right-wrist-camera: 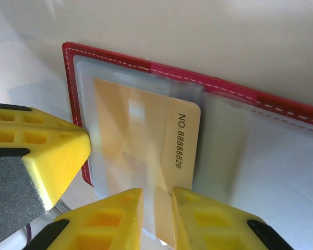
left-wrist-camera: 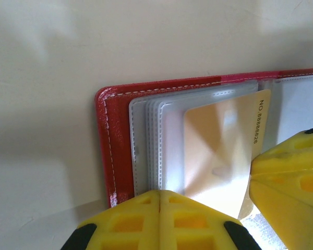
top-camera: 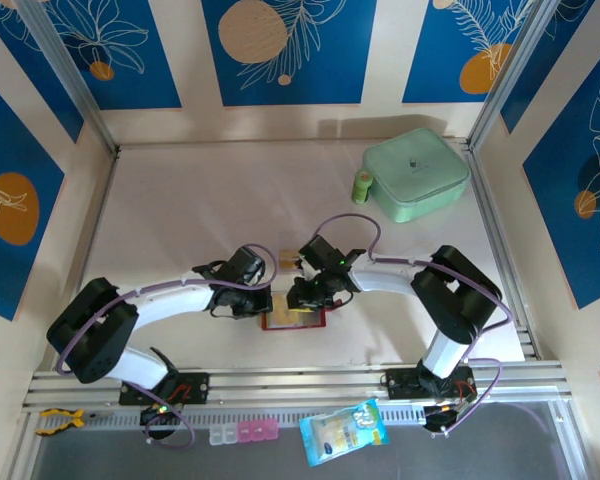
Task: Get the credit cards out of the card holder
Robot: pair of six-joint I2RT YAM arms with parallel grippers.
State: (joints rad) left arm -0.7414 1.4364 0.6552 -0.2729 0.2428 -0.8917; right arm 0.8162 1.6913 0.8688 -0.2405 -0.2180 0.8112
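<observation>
The red card holder (top-camera: 295, 320) (left-wrist-camera: 112, 146) (right-wrist-camera: 281, 101) lies open on the table between both arms, its clear pockets facing up. A tan credit card (right-wrist-camera: 146, 135) (left-wrist-camera: 219, 151) printed with a number sticks partway out of a pocket. My right gripper (right-wrist-camera: 156, 208) (top-camera: 307, 298) is part open around this card's near edge, one finger on each side. The left gripper (left-wrist-camera: 160, 200) (top-camera: 263, 303) is shut with the thin pocket sheets between its fingers, its tips at the near edge of the pockets on the holder's left half. Its yellow finger (right-wrist-camera: 41, 156) also shows beside the holder.
A mint-green square case (top-camera: 417, 173) and a small green bottle (top-camera: 362, 186) stand at the back right. On the front ledge lie a blue-and-yellow packet (top-camera: 345, 432) and a small pill box (top-camera: 242, 432). Metal frame posts line both sides.
</observation>
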